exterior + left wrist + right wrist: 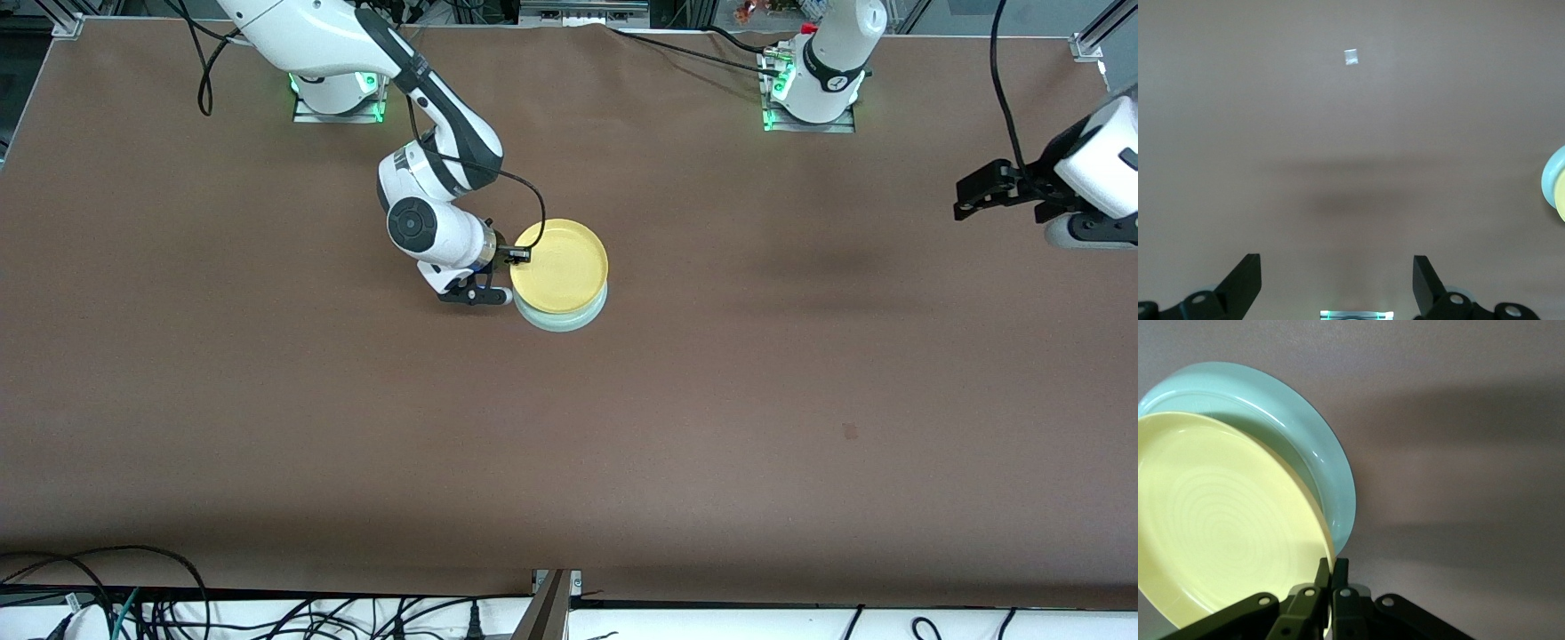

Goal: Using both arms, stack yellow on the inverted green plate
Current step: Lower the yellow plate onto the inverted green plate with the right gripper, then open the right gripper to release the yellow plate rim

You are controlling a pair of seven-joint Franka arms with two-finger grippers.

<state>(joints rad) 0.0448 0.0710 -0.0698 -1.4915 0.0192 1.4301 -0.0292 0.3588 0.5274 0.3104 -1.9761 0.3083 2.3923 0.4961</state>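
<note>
On the brown counter [711, 400], the scene is recorded as follows, from the right arm's end across to the left arm's end.

Right arm: it is extended from its base at the top of the front view down toward the middle of the counter, and its wrist is turned sideways just beside the plates.

Right gripper [519, 255]: its fingers are pressed together on the rim of the yellow plate, at the edge facing the right arm's end of the counter. In the right wrist view the two fingertips [1331, 570] are seen pinching the thin yellow rim.

Yellow plate [560, 265]: it is held open side up, directly over the green plate. Whether it already rests on the green plate or is kept slightly above cannot be told.

Green plate [562, 319]: it is laid on the counter under the yellow plate, with only a pale crescent shown at the edge nearer the front camera.

Left arm: it waits at its own end of the counter, well apart from the plates.

Left gripper [978, 197]: it is held over bare counter, fingers spread apart, with nothing between them.
</note>
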